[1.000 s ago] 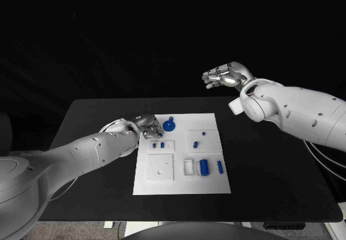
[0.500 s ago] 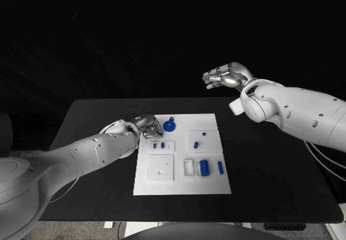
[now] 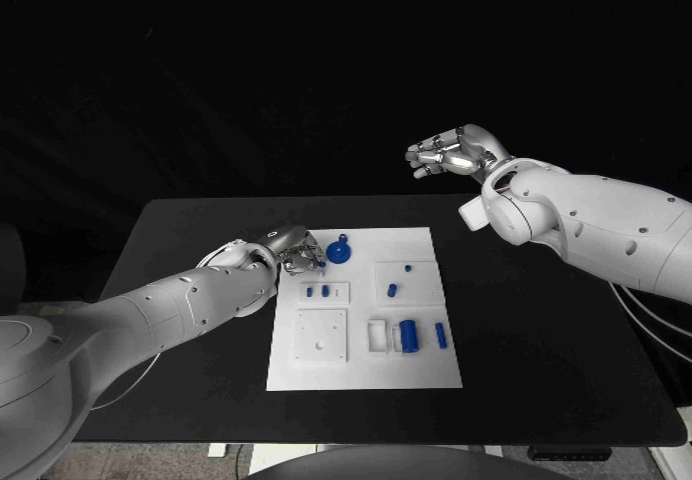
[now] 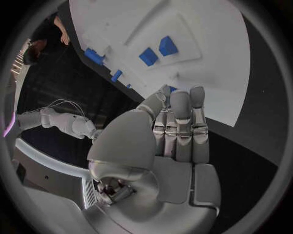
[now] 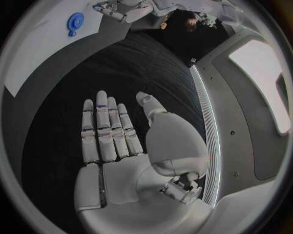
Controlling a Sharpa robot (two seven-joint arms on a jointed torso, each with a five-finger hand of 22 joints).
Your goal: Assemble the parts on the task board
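Blue round part [image 3: 338,250] lies on the task board [image 3: 368,370] just beside the left hand [image 3: 293,249] fingers, which look closed on something. Right hand [image 3: 451,151] hangs well apart above the bench [image 3: 188,240], fingers spread, grasping nothing.

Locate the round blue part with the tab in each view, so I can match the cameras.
Head view: round blue part near the task board's far left corner, just beside the left hand.
Left wrist view: I can't pick it out.
Right wrist view: on the board, near the left hand.
Shared landmark: the white task board.
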